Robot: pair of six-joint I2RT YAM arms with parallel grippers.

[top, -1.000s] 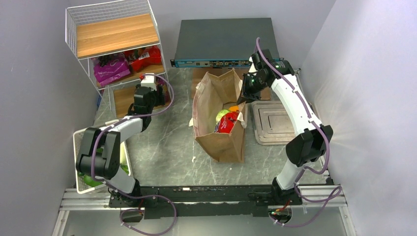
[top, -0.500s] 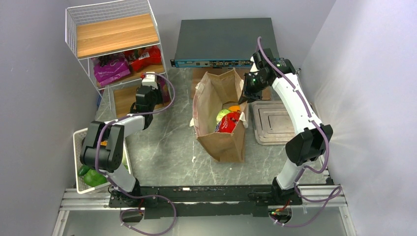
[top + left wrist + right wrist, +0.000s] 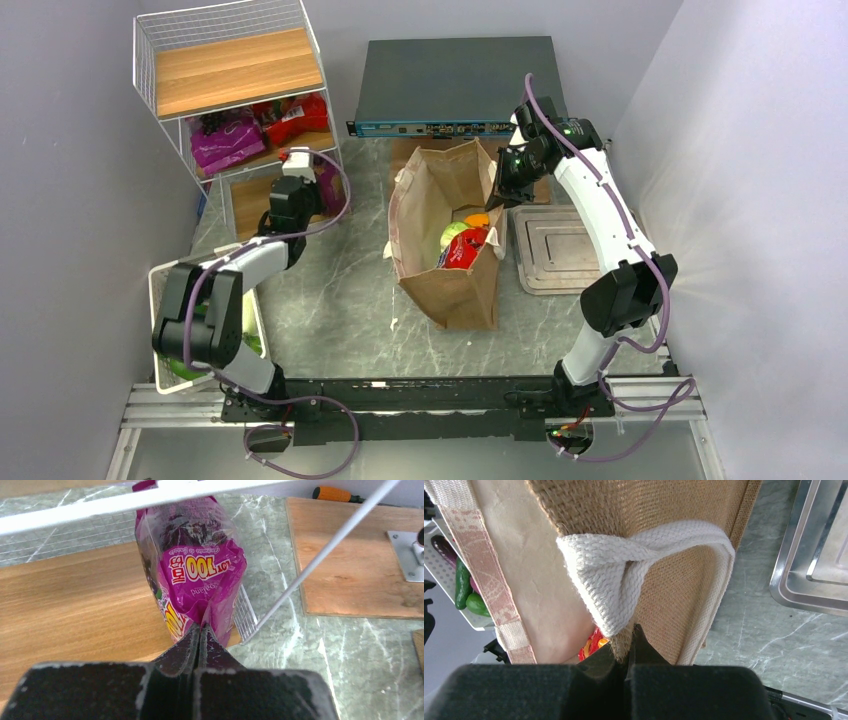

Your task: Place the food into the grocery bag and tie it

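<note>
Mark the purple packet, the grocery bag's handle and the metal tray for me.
purple packet (image 3: 200, 580): left wrist view, on its printed front.
grocery bag handle (image 3: 616, 565): right wrist view, on the woven loop's middle.
metal tray (image 3: 552, 250): top view, on its flat centre.

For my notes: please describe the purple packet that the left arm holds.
Find the white wire rack, far left. On its lowest wooden shelf is a purple packet with yellow print. Only this one is pinched between the left fingers.
</note>
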